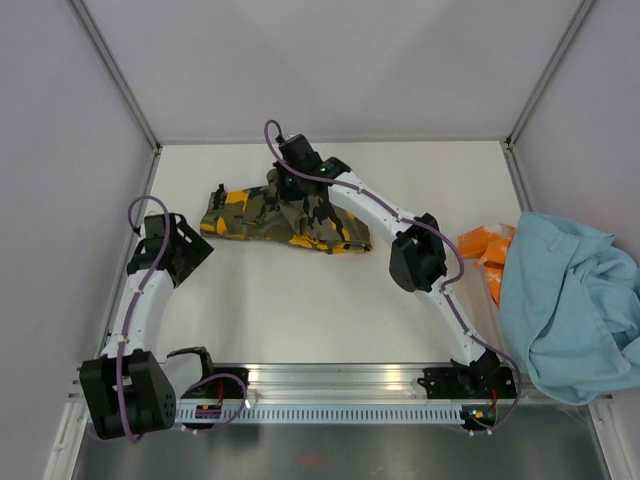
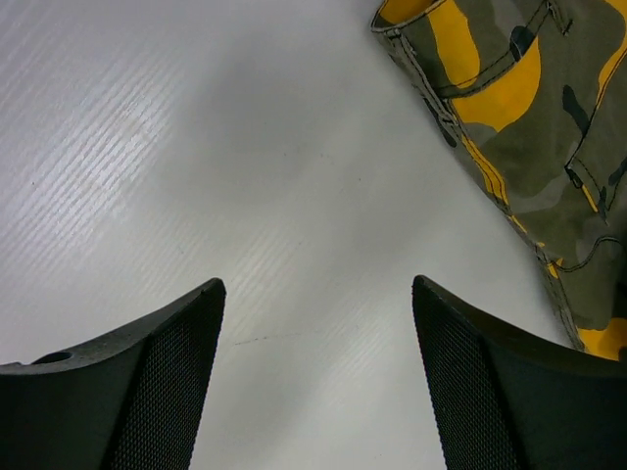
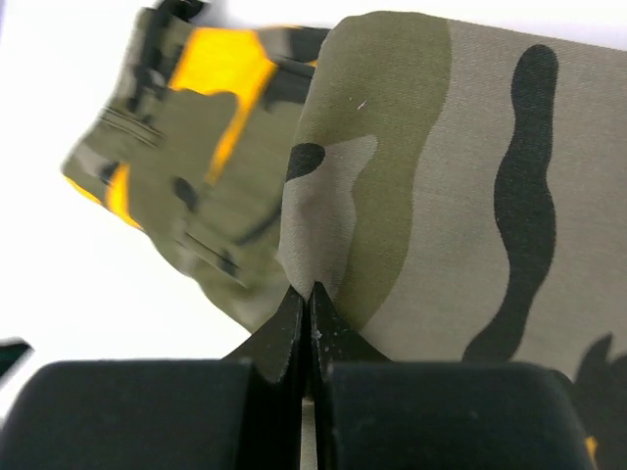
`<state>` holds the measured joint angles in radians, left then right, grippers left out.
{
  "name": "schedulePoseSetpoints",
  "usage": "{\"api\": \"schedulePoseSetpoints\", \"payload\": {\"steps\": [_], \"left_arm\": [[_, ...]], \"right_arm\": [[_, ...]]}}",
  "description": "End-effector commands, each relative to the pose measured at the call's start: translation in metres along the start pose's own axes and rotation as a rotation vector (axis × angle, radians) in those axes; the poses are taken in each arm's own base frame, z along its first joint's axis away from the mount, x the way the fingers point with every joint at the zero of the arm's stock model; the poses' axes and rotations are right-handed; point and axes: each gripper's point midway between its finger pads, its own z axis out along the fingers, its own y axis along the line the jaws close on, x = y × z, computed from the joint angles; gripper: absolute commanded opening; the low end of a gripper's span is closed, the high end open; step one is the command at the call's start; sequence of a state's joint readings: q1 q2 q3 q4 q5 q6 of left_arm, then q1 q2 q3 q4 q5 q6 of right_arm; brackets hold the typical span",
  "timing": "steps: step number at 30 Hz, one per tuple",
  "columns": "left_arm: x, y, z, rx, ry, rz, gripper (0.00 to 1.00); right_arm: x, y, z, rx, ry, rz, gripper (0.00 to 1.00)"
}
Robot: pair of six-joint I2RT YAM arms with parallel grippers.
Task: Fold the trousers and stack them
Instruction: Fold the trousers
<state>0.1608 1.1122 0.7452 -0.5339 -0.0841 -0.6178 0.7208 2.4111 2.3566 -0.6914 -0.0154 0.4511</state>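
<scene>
White table has the camo trousers lying bunched up near the back. R gripper has fingers pressed together, pinching a fold of them; L gripper is near their left end w/ fingers spread, touching nothing.

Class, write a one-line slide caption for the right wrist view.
Right hand shut on a fold of the camouflage trousers, white table beyond.
</scene>
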Motion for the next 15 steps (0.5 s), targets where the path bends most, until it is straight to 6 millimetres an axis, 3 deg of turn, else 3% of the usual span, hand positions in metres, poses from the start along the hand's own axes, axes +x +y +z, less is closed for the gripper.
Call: {"api": "schedulePoseSetpoints", "payload": {"steps": [1,4,5,9,15], "left_arm": [[0.005,0.000,-0.013,0.012,-0.009,-0.113,0.83],[0.011,0.002,-0.018,0.029,-0.011,-0.116,0.82],[0.013,0.005,-0.019,0.022,-0.010,-0.115,0.82],[0.014,0.013,-0.024,0.002,-0.028,-0.090,0.83],[0.018,0.013,-0.028,0.016,-0.029,-0.087,0.83]], "right_arm": [[-0.036,0.047,0.018,-0.193,-0.128,0.142,0.00],[-0.044,0.075,0.028,-0.282,-0.179,0.220,0.00],[-0.059,0.087,0.022,-0.320,-0.242,0.235,0.00],[-0.071,0.127,0.013,-0.386,-0.346,0.292,0.00],[-0.093,0.164,0.004,-0.548,-0.431,0.441,0.00]]}}
